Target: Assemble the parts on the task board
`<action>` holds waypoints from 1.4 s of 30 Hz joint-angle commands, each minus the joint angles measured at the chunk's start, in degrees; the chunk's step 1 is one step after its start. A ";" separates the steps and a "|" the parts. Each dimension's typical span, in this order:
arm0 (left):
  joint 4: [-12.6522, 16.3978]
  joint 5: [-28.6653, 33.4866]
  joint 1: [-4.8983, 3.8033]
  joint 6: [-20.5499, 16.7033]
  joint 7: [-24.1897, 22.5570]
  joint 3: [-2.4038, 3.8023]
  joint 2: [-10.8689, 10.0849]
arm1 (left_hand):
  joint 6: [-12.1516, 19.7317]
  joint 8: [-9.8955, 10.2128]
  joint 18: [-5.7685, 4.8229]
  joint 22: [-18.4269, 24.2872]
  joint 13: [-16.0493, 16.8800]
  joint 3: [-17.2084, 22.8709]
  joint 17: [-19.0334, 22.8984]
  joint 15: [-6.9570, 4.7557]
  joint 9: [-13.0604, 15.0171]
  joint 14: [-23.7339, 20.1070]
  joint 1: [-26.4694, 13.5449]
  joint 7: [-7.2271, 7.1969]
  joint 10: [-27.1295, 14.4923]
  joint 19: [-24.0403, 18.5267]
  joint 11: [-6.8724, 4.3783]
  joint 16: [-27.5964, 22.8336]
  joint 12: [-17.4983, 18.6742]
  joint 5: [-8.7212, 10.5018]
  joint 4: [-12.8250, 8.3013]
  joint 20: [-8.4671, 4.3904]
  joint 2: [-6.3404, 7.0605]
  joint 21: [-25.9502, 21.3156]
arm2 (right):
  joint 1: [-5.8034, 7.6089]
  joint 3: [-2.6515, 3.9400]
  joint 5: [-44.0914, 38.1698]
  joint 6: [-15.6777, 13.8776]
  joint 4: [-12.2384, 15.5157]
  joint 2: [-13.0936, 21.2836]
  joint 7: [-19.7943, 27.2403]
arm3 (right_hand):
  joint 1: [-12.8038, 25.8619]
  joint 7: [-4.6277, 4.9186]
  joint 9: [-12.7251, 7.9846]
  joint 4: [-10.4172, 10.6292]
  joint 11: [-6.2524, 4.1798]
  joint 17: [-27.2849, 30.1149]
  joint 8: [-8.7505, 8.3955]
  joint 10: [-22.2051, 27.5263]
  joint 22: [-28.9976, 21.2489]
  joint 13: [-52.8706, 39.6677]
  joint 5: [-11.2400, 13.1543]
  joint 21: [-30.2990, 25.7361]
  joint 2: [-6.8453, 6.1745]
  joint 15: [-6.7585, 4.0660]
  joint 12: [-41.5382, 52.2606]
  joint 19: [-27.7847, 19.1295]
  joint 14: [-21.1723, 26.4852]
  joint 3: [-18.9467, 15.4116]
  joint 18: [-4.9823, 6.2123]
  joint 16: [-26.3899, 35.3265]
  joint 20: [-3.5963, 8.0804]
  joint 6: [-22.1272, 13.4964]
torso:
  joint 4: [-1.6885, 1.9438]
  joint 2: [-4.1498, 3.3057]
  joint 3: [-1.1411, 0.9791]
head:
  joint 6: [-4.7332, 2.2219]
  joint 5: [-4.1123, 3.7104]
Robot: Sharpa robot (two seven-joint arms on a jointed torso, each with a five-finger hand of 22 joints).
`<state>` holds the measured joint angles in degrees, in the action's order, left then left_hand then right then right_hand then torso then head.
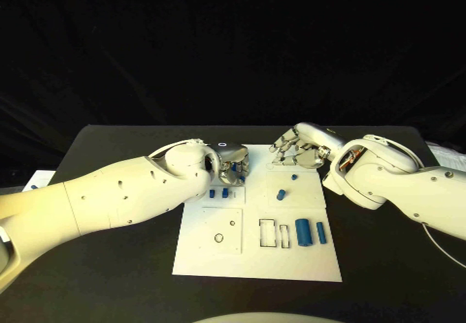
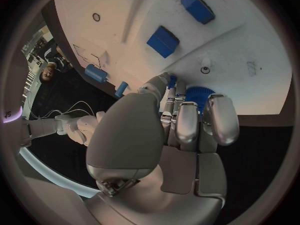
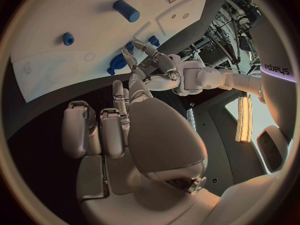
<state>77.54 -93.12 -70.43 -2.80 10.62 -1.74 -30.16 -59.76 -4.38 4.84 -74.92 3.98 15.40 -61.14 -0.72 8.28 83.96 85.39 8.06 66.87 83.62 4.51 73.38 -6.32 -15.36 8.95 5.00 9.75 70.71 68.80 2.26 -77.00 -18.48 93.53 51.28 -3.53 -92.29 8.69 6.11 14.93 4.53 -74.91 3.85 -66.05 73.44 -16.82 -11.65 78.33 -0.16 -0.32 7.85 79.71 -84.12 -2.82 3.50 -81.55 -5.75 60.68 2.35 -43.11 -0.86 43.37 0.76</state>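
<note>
Risk at the task board (image 1: 257,252)'s twelve o'clock edge: left hand (image 1: 231,165) pinching a round blue part (image 2: 199,93) could drop or jam it if tilted, right hand (image 1: 297,151) loosely curled, holding nothing.

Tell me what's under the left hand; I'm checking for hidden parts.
Under the left hand a round blue part peeks out past its fingers, on the task board. The rest of that part is covered; whether it's gripped is unclear.
</note>
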 commanded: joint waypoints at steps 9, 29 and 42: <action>-0.12 -1.12 0.53 3.81 1.13 -0.43 0.23 | -3.50 -0.54 -0.91 -3.06 0.46 5.45 0.70 -0.46 0.02 1.34 3.08 -0.38 3.05 1.42 -0.67 0.29 0.10 2.71 -2.77 -0.35 -1.86 0.87 | -0.04 0.01 -0.07 0.33 0.02 -0.06 0.12 | 0.17 0.15 -0.08 -0.03 0.12 -3.57 -0.13 -0.40 -0.06 0.27 -0.33 0.06 -0.48 0.41 -0.28 -0.02 -3.39 0.44 0.48 0.20 -0.30 0.07 | 0.01 0.01 -0.02 | 0.06 -0.05; 1.53 0.94 0.73 -1.45 -0.87 -0.05 -0.99 | -4.71 0.48 -1.03 -3.99 0.47 13.87 2.04 -0.11 -0.84 1.10 -0.99 0.15 4.40 1.35 -0.31 1.21 2.49 3.56 -6.51 -0.18 0.15 1.52 | -0.04 0.01 0.08 0.33 0.03 0.07 0.20 | 0.23 0.15 -0.09 0.04 0.12 -3.58 -0.11 -0.46 -0.05 0.38 -0.35 0.06 -0.47 0.42 -0.31 -0.01 -3.39 0.49 0.48 0.19 -0.31 0.10 | 0.03 0.07 0.00 | -0.19 -0.13; 5.88 2.70 0.74 -3.91 0.63 1.90 -5.31 | -4.92 0.46 -1.05 -4.14 0.52 13.91 2.44 -0.03 -0.93 1.03 -2.56 0.31 4.47 1.40 -0.25 1.29 2.57 3.62 -6.40 -0.09 0.41 1.66 | -0.13 0.01 0.38 0.34 -0.23 0.24 0.25 | 0.27 0.14 -0.09 0.09 0.11 -3.58 -0.10 -0.51 -0.05 0.50 -0.37 0.06 -0.47 0.42 -0.35 -0.01 -3.39 0.55 0.48 0.19 -0.32 0.12 | 0.12 0.09 0.01 | -0.65 0.03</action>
<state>82.94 -91.71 -69.68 -5.03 10.81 0.09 -35.29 -64.29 -4.25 4.87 -74.91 4.46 29.01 -58.78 -0.71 7.38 83.96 83.42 8.28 70.85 83.83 4.19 74.36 -3.97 -12.02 2.61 4.79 10.06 72.05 68.73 2.26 -76.60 -18.46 93.33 51.52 -3.50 -92.29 8.69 6.07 15.09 4.72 -74.94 3.85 -66.24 73.44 -16.37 -11.65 78.33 -0.16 -0.32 7.85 79.71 -84.12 -2.66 3.49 -81.55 -5.75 60.68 2.45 -43.01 -0.84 42.79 0.70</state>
